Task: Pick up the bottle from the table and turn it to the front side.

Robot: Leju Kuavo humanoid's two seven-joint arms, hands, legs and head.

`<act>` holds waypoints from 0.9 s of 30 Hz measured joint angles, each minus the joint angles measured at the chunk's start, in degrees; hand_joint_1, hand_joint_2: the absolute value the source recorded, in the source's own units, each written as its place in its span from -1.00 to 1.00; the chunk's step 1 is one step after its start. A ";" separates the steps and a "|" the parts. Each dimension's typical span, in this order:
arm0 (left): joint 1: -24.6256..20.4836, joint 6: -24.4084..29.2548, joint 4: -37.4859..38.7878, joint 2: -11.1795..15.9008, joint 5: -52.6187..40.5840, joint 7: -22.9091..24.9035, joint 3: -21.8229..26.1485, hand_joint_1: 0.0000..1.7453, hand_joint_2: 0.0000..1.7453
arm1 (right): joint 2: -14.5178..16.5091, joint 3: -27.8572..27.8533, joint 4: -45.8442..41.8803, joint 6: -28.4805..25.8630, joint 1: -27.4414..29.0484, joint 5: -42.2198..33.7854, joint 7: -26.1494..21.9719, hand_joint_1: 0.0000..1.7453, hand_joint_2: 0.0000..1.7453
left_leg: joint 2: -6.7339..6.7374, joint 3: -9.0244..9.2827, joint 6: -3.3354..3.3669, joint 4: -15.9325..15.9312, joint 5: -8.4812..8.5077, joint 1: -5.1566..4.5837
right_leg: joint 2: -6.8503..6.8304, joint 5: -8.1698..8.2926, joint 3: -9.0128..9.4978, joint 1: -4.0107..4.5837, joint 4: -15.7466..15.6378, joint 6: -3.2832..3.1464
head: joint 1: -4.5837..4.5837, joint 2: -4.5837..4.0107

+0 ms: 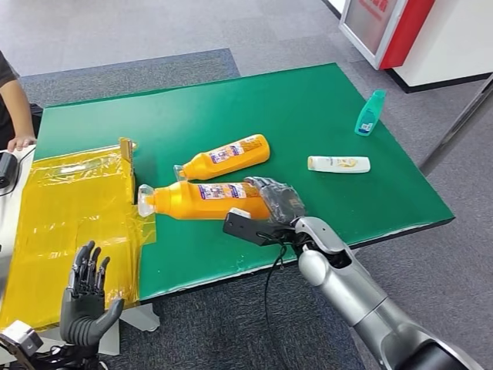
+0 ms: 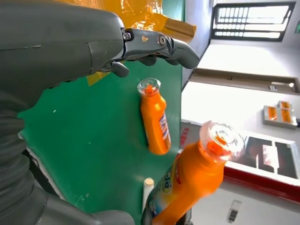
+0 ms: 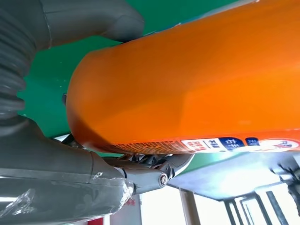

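A: Right hand (image 1: pixel 278 202)?
B: My fingers wrap the near orange bottle (image 1: pixel 203 199) at its base, over the green table (image 1: pixel 326 100).
A: Left hand (image 1: pixel 86 297)?
B: Fingers apart, holding nothing.

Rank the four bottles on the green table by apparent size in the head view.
1. Orange bottle gripped by the right robot hand; nearest the camera.
2. Second orange bottle; looks like the same model, so the gap may be nearness only.
3. White bottle.
4. Teal bottle, farthest away.
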 joint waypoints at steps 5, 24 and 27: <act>-0.02 -1.03 -0.70 -2.13 6.00 3.89 2.82 -1.00 1.00 | 0.09 -1.87 -6.75 -2.19 4.29 -5.18 -2.41 1.00 1.00 | 0.00 -0.01 -0.01 0.00 0.01 0.00 | 0.00 0.01 -0.01 0.01 0.00 0.01 | 0.01 0.00; -5.51 -13.59 -1.65 -0.56 12.21 14.09 -8.04 -1.00 1.00 | 6.85 8.72 -3.34 -10.96 10.92 -3.16 -7.40 1.00 1.00 | 0.00 -0.04 -0.05 0.00 0.05 0.01 | 0.00 0.02 -0.03 0.00 0.01 0.00 | 0.01 0.00; -5.59 -13.77 -2.22 0.08 12.11 14.21 -9.49 -1.00 1.00 | 7.12 10.32 -1.82 -11.31 10.59 -1.86 -7.37 1.00 1.00 | 0.00 -0.04 -0.05 -0.01 0.05 0.01 | 0.00 0.02 -0.04 0.01 0.01 0.00 | 0.01 0.00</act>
